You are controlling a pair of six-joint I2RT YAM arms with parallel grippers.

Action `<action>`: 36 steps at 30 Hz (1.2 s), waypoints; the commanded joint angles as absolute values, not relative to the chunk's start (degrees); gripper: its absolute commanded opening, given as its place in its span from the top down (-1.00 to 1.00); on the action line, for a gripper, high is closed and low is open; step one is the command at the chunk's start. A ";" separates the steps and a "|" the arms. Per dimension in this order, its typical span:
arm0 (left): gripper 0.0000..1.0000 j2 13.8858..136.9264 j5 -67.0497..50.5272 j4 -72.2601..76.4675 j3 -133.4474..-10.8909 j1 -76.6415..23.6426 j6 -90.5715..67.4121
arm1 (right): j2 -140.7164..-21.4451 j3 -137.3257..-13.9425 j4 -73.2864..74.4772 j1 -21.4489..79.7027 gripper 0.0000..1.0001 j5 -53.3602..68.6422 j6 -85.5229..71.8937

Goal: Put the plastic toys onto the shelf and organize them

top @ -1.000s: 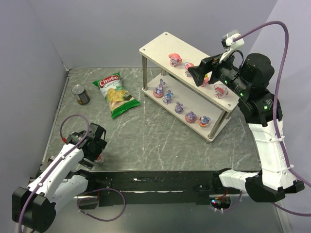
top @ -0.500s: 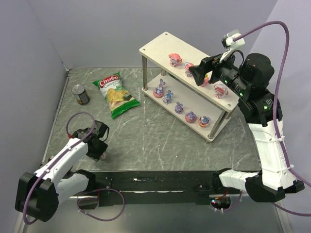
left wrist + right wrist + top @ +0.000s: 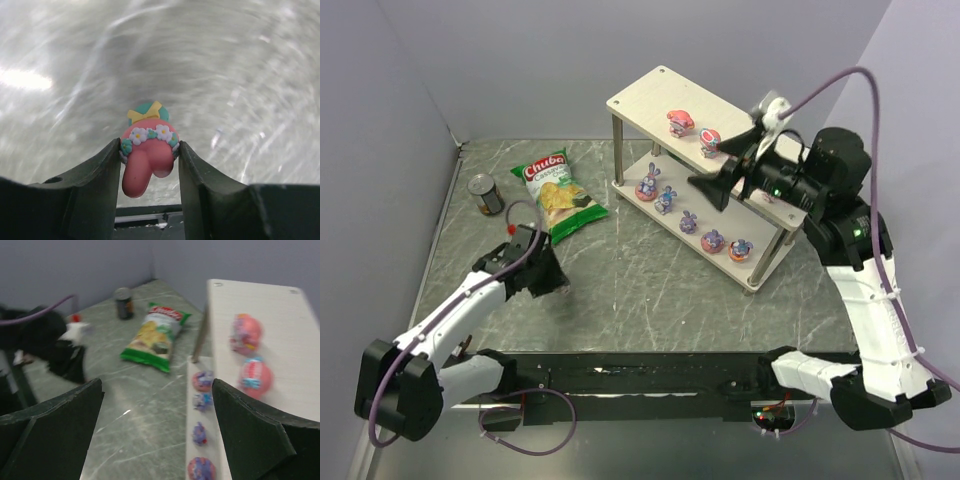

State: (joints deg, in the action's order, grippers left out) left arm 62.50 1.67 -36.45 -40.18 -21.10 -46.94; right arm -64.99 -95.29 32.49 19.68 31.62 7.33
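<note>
The left gripper (image 3: 149, 147) is closed most of the way on one pink toy (image 3: 148, 167), pinching it at its flowered band over the table (image 3: 650, 290), well apart from the shelf (image 3: 640, 100). The right gripper (image 3: 157, 385) stands fully open and empty near the upper board.

Risk: the glossy, rounded toy may slip or rotate in so narrow a pinch during transfer. The right arm crowds the upper board, so a collision there is possible.

Count:
- Upper board: two pink toys (image 3: 680, 122) visible, with any others hidden by the right arm
- Lower board: five purple toys (image 3: 688, 221)
- One chip bag (image 3: 558, 195)
- One can (image 3: 486, 194)
</note>
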 commanded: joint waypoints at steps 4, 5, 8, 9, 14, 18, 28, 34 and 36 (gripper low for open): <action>0.63 74.34 -1.15 -30.15 -49.65 -32.84 -27.52 | -63.01 -90.97 30.58 35.55 -0.93 36.42 17.64; 0.64 75.49 -1.32 -30.06 -50.27 -34.09 -25.68 | -64.15 -90.97 31.19 36.90 -0.93 35.17 18.01; 0.64 79.88 -0.18 -30.23 -52.20 -37.26 -23.13 | -66.09 -89.83 32.35 41.39 -0.88 32.62 17.32; 0.65 81.55 -0.18 -30.32 -52.99 -38.74 -22.25 | -66.35 -88.00 32.00 42.18 -0.87 32.17 16.10; 0.43 85.34 2.63 -32.25 -54.93 -41.22 -17.76 | -65.57 -80.96 26.91 45.79 -0.82 28.49 11.26; 0.30 86.66 4.13 -32.61 -55.28 -42.71 -16.35 | -63.81 -76.82 23.29 46.14 -0.82 24.19 7.04; -0.53 85.08 4.74 -31.55 -54.40 -43.07 -16.87 | -63.46 -79.36 26.01 46.14 -0.83 18.20 6.33; -0.93 78.33 7.64 -30.68 -54.49 -43.07 -19.51 | -63.11 -78.58 25.23 46.23 -0.85 14.51 4.05; -0.93 72.12 10.18 -29.28 -53.62 -43.07 -19.95 | -63.10 -76.30 23.91 46.23 -0.86 12.49 1.86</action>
